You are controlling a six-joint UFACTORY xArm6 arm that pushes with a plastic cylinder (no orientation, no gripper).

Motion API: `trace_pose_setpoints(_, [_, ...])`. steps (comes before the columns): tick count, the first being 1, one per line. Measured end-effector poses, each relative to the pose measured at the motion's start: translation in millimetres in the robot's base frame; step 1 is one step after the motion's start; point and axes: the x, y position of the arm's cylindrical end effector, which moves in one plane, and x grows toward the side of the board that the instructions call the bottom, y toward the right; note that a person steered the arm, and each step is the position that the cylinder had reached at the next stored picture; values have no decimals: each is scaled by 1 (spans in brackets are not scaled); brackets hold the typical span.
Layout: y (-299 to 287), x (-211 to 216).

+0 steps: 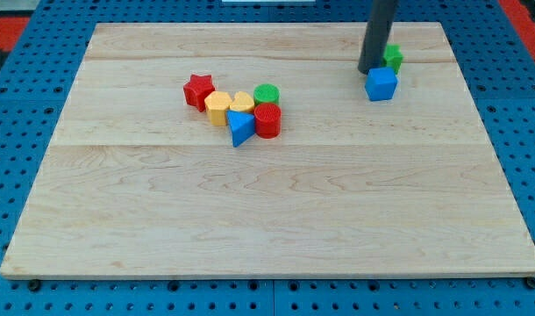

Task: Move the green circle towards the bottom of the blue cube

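Blocks sit in two groups on the pale wooden surface (276,219) you see in the single camera view. Left of centre, toward the view's top, the green circle block (267,93) lies at the upper right of a tight cluster, just above the red cylinder block (268,120) and beside the yellow heart block (241,103). You also find the yellow hexagon block (217,107), the red star block (197,89) at the cluster's left end, and the blue triangular block (240,129) at its lower edge. Well apart, at the view's upper right, the blue cube (381,84) rests with a green block (393,58) of unclear shape just above it. The dark rod comes down there; my tip (369,70) stands just beside the blue cube's upper left corner. You have no pincer on this arm, so no opening state can be told.
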Motion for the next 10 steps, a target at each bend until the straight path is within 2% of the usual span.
trace_pose_setpoints(3, [-191, 1])
trace_pose_setpoints(5, [-168, 41])
trace_pose_setpoints(10, [-115, 78])
